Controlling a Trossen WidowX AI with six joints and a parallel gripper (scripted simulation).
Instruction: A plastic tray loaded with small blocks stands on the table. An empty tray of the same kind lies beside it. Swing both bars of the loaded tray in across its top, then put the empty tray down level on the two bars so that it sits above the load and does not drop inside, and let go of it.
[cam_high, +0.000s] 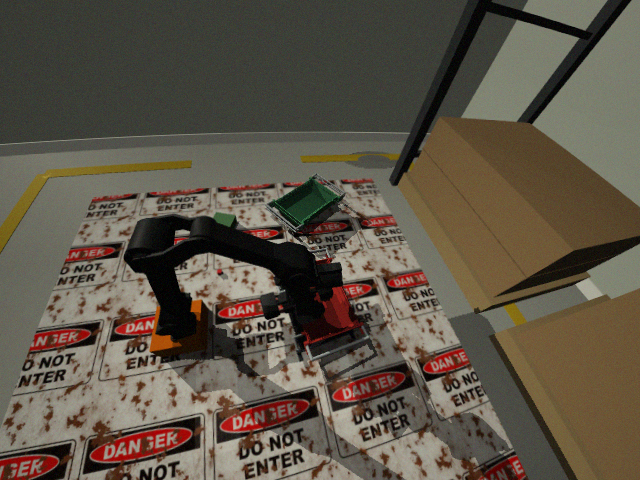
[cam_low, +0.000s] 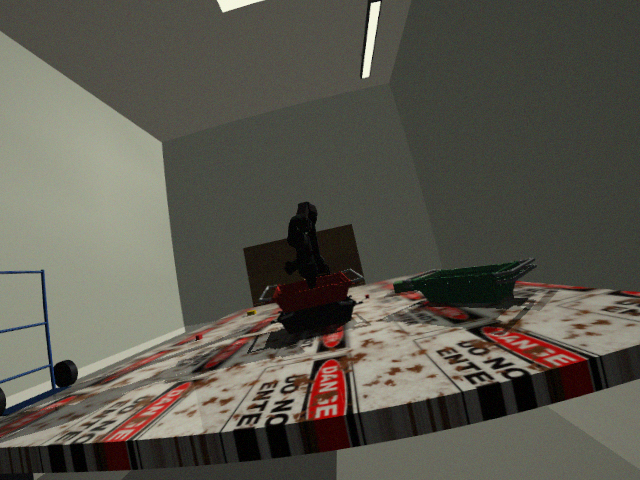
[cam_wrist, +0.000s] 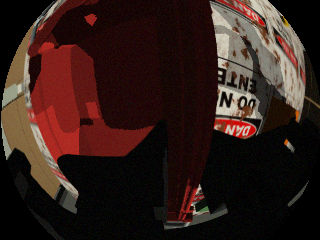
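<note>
- A bright sign pattern covers the worktop (cam_high: 268, 449) (cam_low: 392, 397).
- The pincer (cam_high: 310, 310) (cam_low: 312, 281) (cam_wrist: 172, 123) pinches a wall of the red tray (cam_high: 336, 310) (cam_low: 312, 292) (cam_wrist: 187, 125).
- The red tray is above the black tray (cam_low: 317, 316).
- The green tray (cam_high: 307, 202) (cam_low: 465, 286) sits apart from the black tray.

red tray (cam_high: 338, 310) (cam_low: 312, 294) (cam_wrist: 187, 100) above black tray (cam_low: 320, 316)

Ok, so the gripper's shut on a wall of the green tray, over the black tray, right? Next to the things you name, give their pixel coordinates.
Wrong tray: the gripper (cam_high: 308, 322) (cam_low: 311, 283) (cam_wrist: 172, 123) is shut on a wall of the red tray (cam_high: 338, 307) (cam_low: 312, 295) (cam_wrist: 187, 95); the wrist view shows it. The green tray (cam_high: 306, 204) (cam_low: 465, 286) stands off to the side. Over the black tray (cam_low: 317, 317) is right.
</note>
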